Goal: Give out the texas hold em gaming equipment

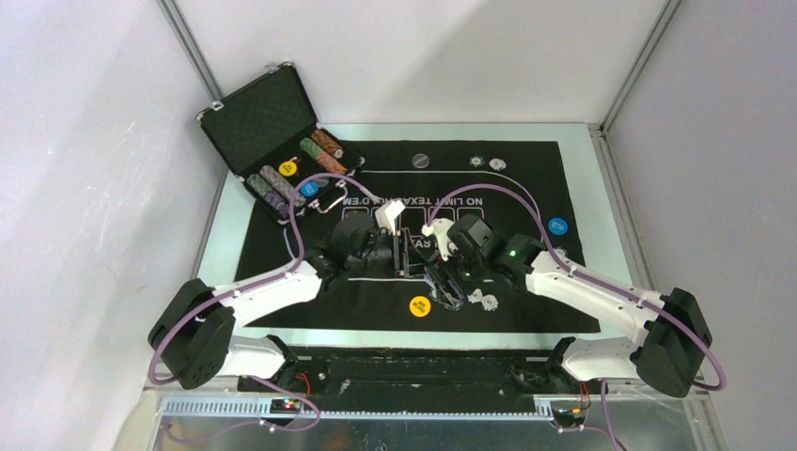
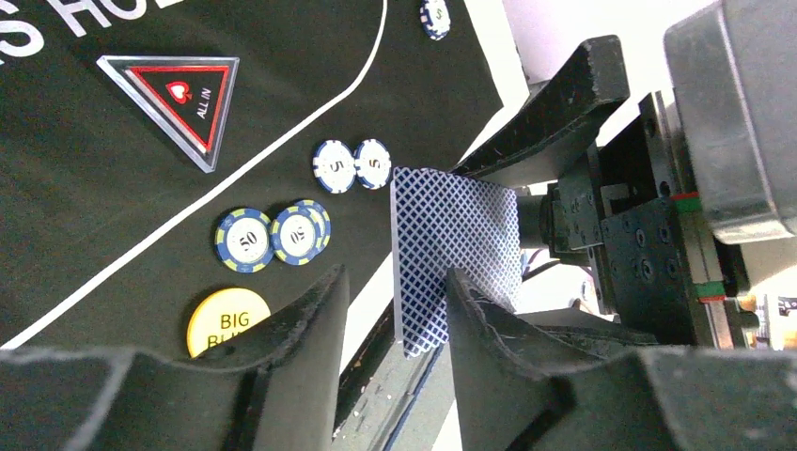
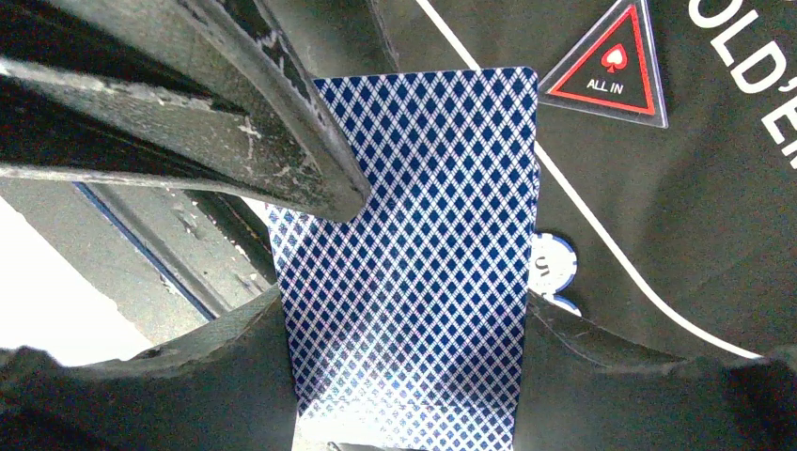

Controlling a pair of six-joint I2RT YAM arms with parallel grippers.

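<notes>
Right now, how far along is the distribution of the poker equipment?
Partly done: yellow disc, blue disc and loose chips lie on the mat. In hand: the right tool holds the blue-backed playing cards, with the left tool open around them. Left: chip rows sit in the case.

From overhead we are counting two round yellow discs (image 1: 419, 305), two round blue discs (image 1: 557, 226) and one round dark-grey disc (image 1: 420, 161), plus one black metal-edged case (image 1: 258, 122) and one black mat with white lettering (image 1: 540, 160). In the left wrist view we are seeing one red-and-black triangular marker (image 2: 179, 99), five small blue-and-pale poker chips (image 2: 335, 165) showing faces, and one blue diamond-backed playing card (image 2: 456, 244); whether it is a single card or a stack, we cannot tell.
</notes>
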